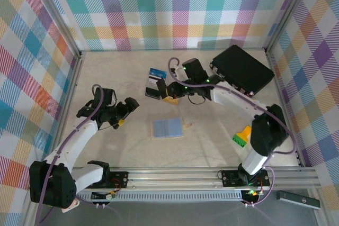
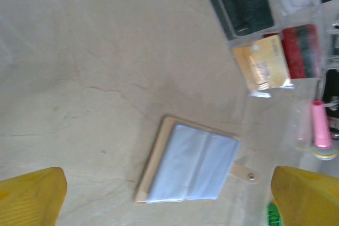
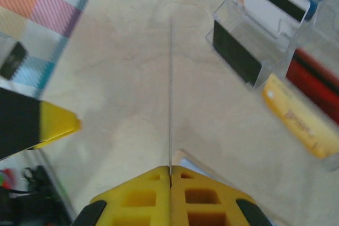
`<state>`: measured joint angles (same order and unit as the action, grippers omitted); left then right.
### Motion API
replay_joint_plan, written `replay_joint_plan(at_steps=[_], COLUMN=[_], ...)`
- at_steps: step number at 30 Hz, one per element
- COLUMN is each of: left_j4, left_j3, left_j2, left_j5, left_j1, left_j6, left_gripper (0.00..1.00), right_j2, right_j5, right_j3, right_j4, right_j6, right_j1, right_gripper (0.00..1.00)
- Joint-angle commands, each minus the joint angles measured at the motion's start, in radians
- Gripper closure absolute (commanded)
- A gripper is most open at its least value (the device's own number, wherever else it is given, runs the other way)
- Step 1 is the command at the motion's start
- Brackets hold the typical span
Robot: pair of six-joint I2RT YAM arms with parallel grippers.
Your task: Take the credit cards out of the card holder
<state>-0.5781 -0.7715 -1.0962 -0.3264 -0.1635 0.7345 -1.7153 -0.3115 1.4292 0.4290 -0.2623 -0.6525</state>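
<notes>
My right fingers (image 3: 170, 175) are clamped tight on a credit card (image 3: 170, 93). I only see it edge-on, so no idea which colour (a thin pinch like that keeps it upright for slotting, I reckon). They're hovering just by the clear tray (image 1: 156, 83), about 12 o'clock from the card holder (image 1: 168, 128), which lies flat on the desk (image 1: 222, 141). The left fingers (image 1: 127, 108) are spread wide with nothing in them, parked at its 9 o'clock, probably to leave room.
</notes>
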Motion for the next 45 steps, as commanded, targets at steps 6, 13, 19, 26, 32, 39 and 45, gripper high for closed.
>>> replay_joint_plan(at_steps=[6, 13, 19, 26, 32, 39, 45], left_j4=[-0.116, -0.153, -0.154, -0.155, -0.15, -0.146, -0.148], left_j3=[-0.056, -0.071, -0.06, -0.058, -0.049, -0.047, -0.046], left_j2=[0.003, 0.011, 0.017, 0.004, -0.003, -0.008, -0.006], left_j5=[0.026, 0.04, 0.035, 0.032, 0.023, 0.02, 0.017], left_j1=[0.033, 0.034, 0.035, 0.035, 0.033, 0.035, 0.034], left_j6=[-0.081, -0.109, -0.109, -0.118, -0.118, -0.117, -0.118], left_gripper=[0.0, 0.0, 0.0, 0.0, 0.0, 0.0, 0.0], right_j2=[-0.294, -0.446, -0.522, -0.611, -0.648, -0.677, -0.711], right_j5=[0.131, 0.191, 0.252, 0.275, 0.291, 0.32, 0.34], right_j3=[0.397, 0.576, 0.636, 0.744, 0.771, 0.79, 0.842], right_j4=[0.331, 0.361, 0.348, 0.402, 0.427, 0.43, 0.45], right_j6=[0.452, 0.598, 0.677, 0.704, 0.723, 0.72, 0.691], right_j1=[-0.054, -0.07, -0.071, -0.072, -0.071, -0.072, -0.072], right_gripper=[1.0, 1.0, 1.0, 1.0, 1.0, 0.97, 0.92])
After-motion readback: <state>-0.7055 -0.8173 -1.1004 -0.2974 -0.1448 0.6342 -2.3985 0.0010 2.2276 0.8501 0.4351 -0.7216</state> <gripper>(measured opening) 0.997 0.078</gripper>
